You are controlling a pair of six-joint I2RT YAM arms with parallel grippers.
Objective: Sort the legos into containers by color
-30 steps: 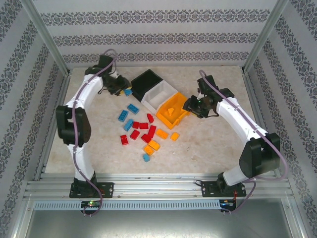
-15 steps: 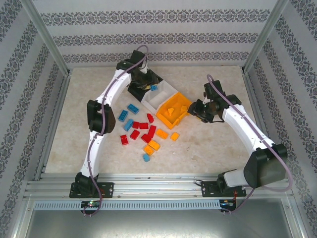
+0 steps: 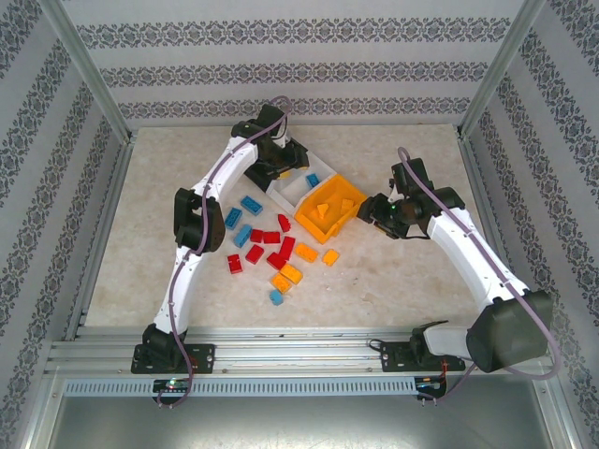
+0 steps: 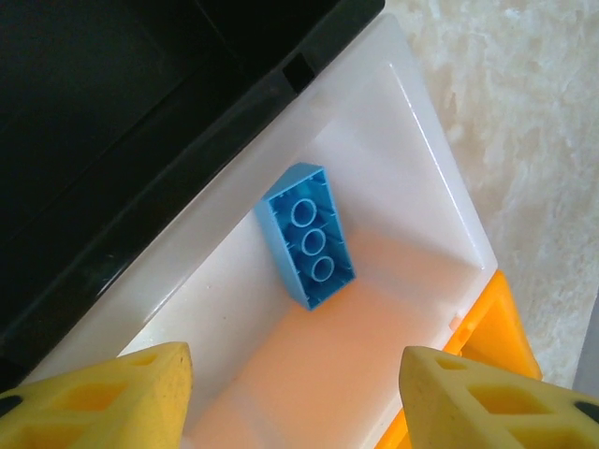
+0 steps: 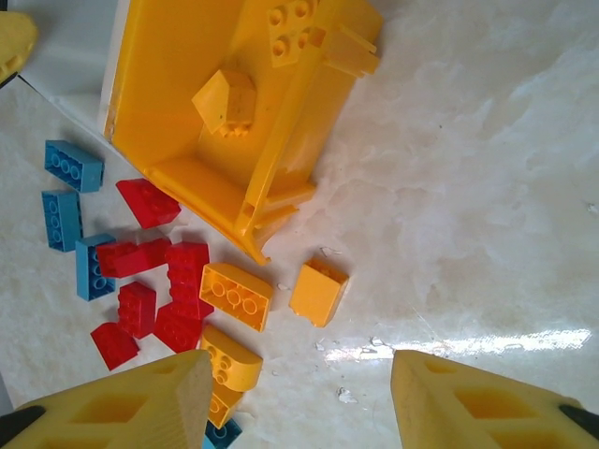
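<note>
Moved since 1.0 s ago: left hand is no longer working at the far-left of the worktop; it has swung across and is now hanging over the white bin.
Blue brick: was riding at the left hand's tip in both earlier frames; now lying flat on the white bin's floor, studs down, clear of both fingers.
Left hand state: fingers are standing wide apart, gripping nothing.
Right hand: sitting a little further right than 1.0 s ago, having drifted off the right corner of the orange-yellow bin; now hovering just beside that bin, over bare worktop.
Right hand state: fingers are standing apart, nothing lying between them.
Orange-yellow bin contents: orange pieces are resting inside, same places as before.
Black bin: adjoining the white bin on the side away from the orange-yellow one; interior too dark to read.
Bin row: not shifting across the three top frames.
Loose legos: red bricks, light blue bricks and orange bricks are lying scattered on the worktop just in front of the bins; layout is matching the earlier frames.
</note>
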